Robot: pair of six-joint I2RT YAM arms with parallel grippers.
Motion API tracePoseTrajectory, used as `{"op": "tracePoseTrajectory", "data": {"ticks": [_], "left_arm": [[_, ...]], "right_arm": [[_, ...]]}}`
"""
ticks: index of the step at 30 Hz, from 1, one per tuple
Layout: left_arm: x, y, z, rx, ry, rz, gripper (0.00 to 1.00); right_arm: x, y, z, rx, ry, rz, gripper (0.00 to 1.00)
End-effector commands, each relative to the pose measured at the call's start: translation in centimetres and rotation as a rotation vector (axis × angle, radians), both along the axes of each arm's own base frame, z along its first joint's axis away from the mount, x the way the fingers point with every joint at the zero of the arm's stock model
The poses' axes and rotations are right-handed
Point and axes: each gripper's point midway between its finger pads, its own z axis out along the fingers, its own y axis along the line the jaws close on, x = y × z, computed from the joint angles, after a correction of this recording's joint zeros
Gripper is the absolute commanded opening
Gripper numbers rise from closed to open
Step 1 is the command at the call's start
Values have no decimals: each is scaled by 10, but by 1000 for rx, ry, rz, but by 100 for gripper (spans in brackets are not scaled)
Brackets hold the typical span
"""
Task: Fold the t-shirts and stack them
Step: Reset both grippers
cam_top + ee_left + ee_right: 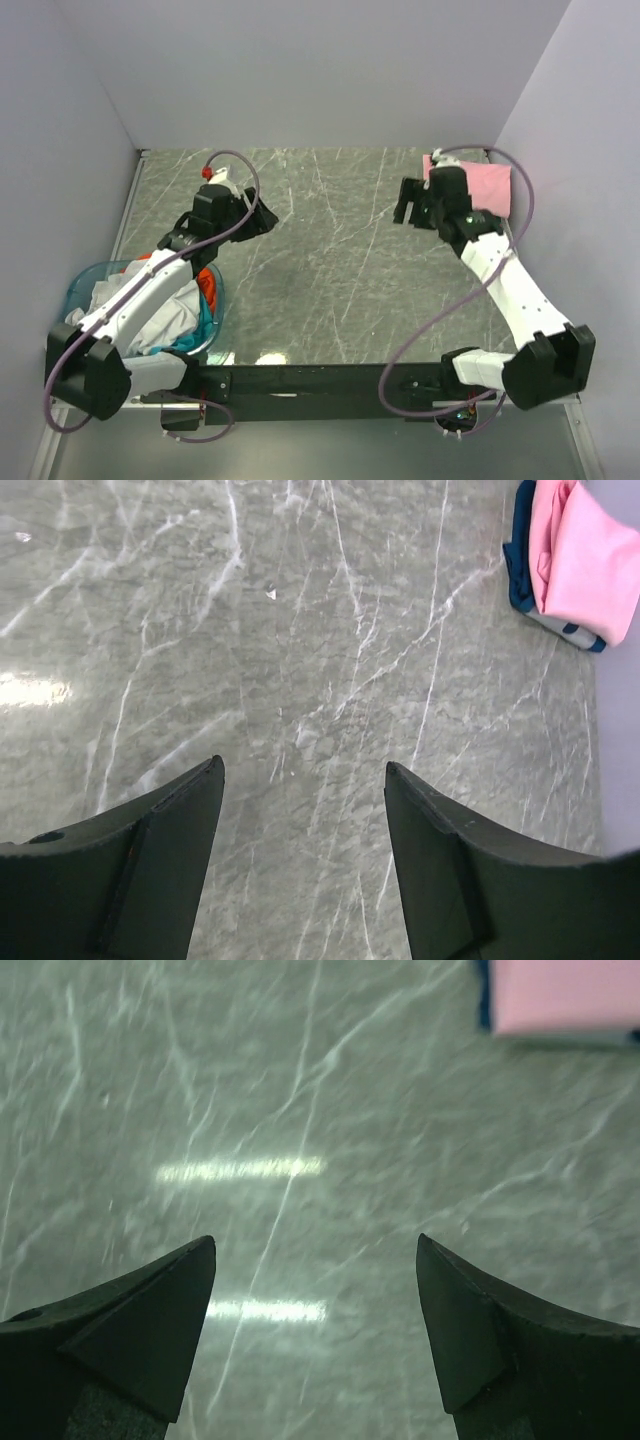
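Top view, table [340, 250]: grey-green marble with white veins, both arms reaching out over it.
Top view, left gripper [262, 219]: over the left half of the table beyond the basket, jaws partly open, holding nothing.
Top view, right gripper [405, 206]: over the far right part of the table, jaws spread wide and empty, just beside the pink t-shirt.
Top view, pink t-shirt [488, 186]: folded flat in the far right corner of the table, partly hidden by the right arm.
Top view, basket [73, 293]: translucent blue, round, at the near left under the left arm.
Top view, basket contents: a white t-shirt [168, 318], an orange t-shirt [208, 284] and a teal t-shirt [206, 314], all crumpled together.
Left wrist view, left gripper [302, 780]: jaws partly open, only bare table between them.
Left wrist view, pink t-shirt [585, 560]: at the upper right edge, lying on top of a navy t-shirt [518, 576] whose edge sticks out beneath it.
Right wrist view, right gripper [315, 1252]: jaws far apart over bare table, with blurred light streaks on the marble.
Right wrist view, pink t-shirt [565, 995]: blurred, at the top right, well apart from the jaws, with a thin strip of the navy t-shirt [483, 988] at its left edge.
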Motion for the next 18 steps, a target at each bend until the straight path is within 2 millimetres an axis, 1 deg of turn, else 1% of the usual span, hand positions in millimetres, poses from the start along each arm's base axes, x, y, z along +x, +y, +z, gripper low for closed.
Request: {"op": "tracePoseTrajectory", "data": {"ticks": [1,2,3,4,5,6,9,10,18], "left_arm": [[-4,13,23,-6,-91,109,71],[-8,16,20,5,-91,128,71],[-11,17,20,5,-95,135,71],[-17,20,20,-1,-96,147,71],[-20,21,21,-3,-101,151,71],[-21,24,21,-2,-102,167,71],[-29,33,18,-1,-94,204,71],[-34,36,16,-2,-84,214,71],[-48,50,8,3,-69,259,71]], "right_arm": [[-22,25,-10,102,-17,29,87],[-32,37,-11,122,-19,58,87],[-38,41,-16,125,-10,69,87],[-47,44,-29,122,13,80,87],[-54,47,-32,129,17,89,87],[-61,52,-40,123,35,102,87],[-72,56,-50,130,56,114,87],[-73,56,-50,134,51,113,86],[-76,56,-52,136,54,96,86]]}}
